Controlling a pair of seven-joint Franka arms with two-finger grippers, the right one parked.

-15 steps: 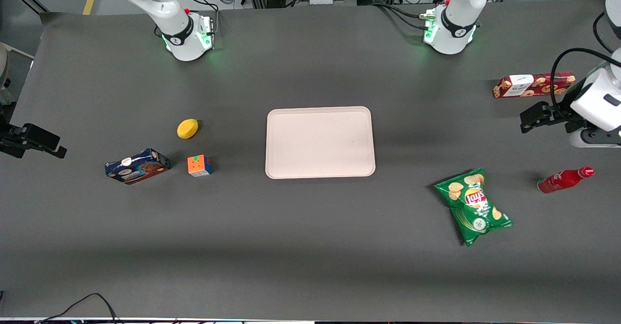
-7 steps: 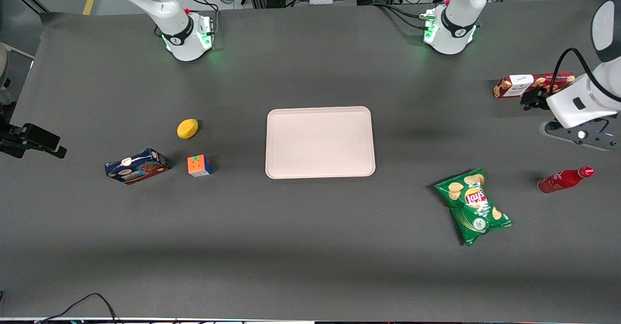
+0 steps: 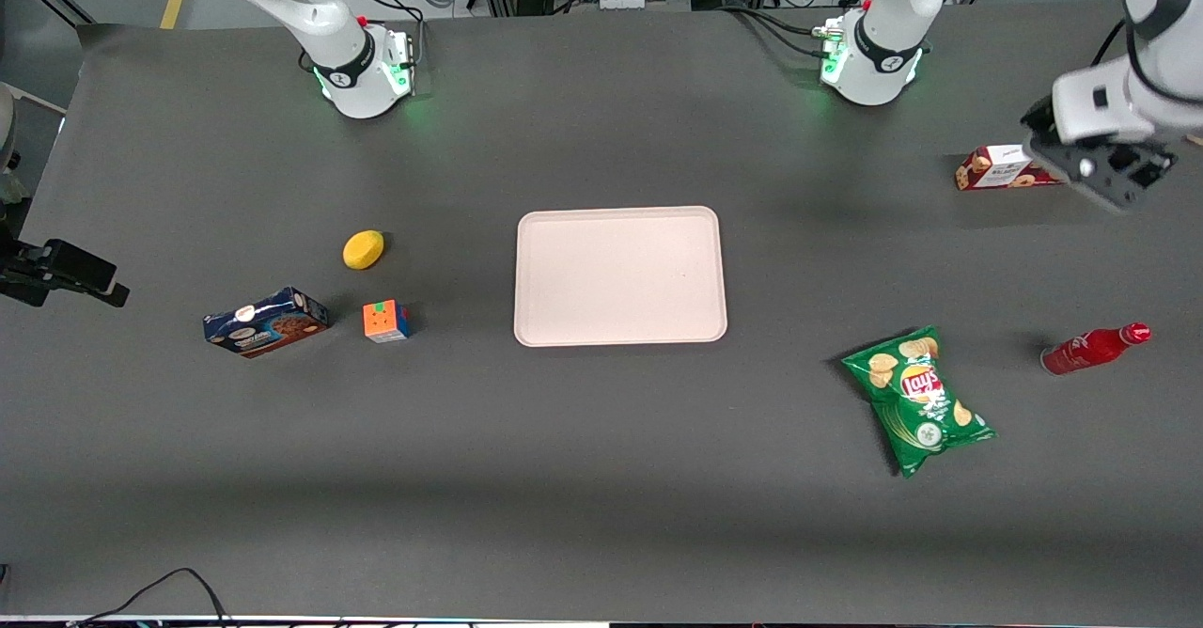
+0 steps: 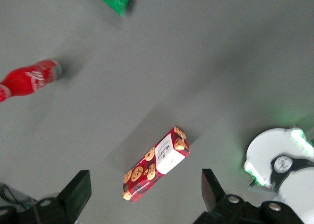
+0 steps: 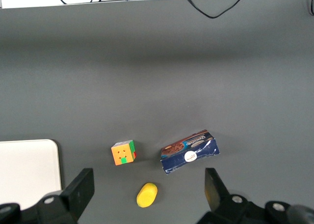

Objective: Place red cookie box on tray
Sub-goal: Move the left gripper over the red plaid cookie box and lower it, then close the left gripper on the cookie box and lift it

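The red cookie box point(image 3: 1000, 168) lies flat on the dark table toward the working arm's end, farther from the front camera than the red bottle. My left gripper point(image 3: 1083, 164) hangs above the box and hides about half of it in the front view. In the left wrist view the whole box point(image 4: 156, 166) lies on the table under the open gripper point(image 4: 145, 177), between the lines of its two fingers, with nothing held. The pale tray point(image 3: 620, 275) sits bare at the middle of the table, far from the box.
A red bottle point(image 3: 1095, 349) lies nearer the front camera than the box, and a green chips bag point(image 3: 919, 399) lies beside it toward the tray. A blue cookie box point(image 3: 266, 321), a colour cube point(image 3: 386, 321) and a lemon point(image 3: 363, 249) sit toward the parked arm's end.
My left gripper has swung away from the front camera and turned, from beside the red cookie box to above it, so it now covers part of the box. The box has not moved.
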